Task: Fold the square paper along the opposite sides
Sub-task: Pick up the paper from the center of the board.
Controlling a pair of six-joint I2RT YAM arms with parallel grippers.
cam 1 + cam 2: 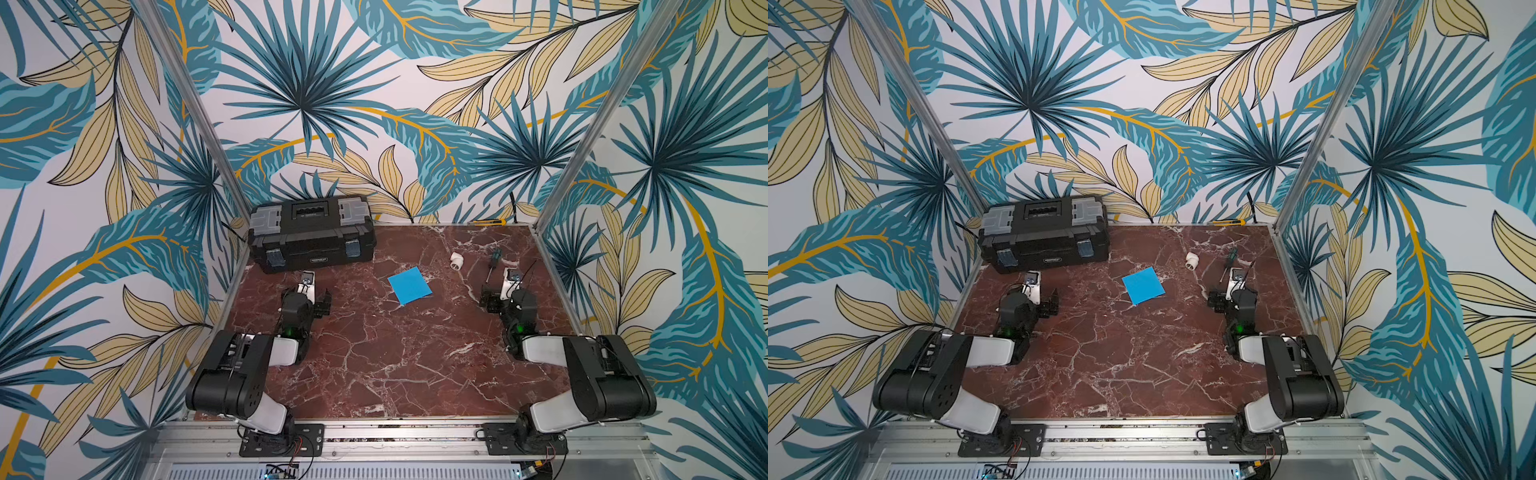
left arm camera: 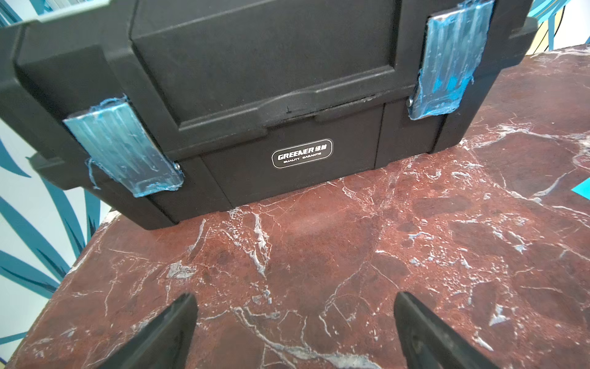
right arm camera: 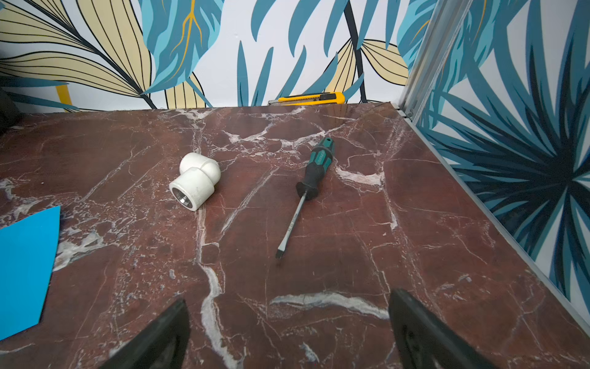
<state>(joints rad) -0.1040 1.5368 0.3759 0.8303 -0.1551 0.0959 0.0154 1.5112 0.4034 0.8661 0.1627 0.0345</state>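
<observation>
The black toolbox (image 1: 311, 245) at 10 o'clock is latched shut, its contents hidden. The square paper (image 1: 410, 286) lies flat near the centre of the table (image 1: 395, 365), one corner toward 6 o'clock, all sides equal. The left gripper (image 2: 293, 306) and the right gripper (image 3: 287, 303) stand wide apart, empty.

The paper (image 1: 410, 285) lies flat on the table (image 1: 395, 374) between the two grippers and apart from both, right of the left gripper (image 2: 295, 294) and left of the right gripper (image 3: 289, 295). The toolbox (image 1: 311, 237) stands just ahead of the left gripper. Ahead of the right gripper lies a screwdriver (image 3: 311, 179), with a pipe elbow (image 3: 195, 180) to its left. A knife (image 3: 308, 99) lies farther ahead, at the table's back edge.
</observation>
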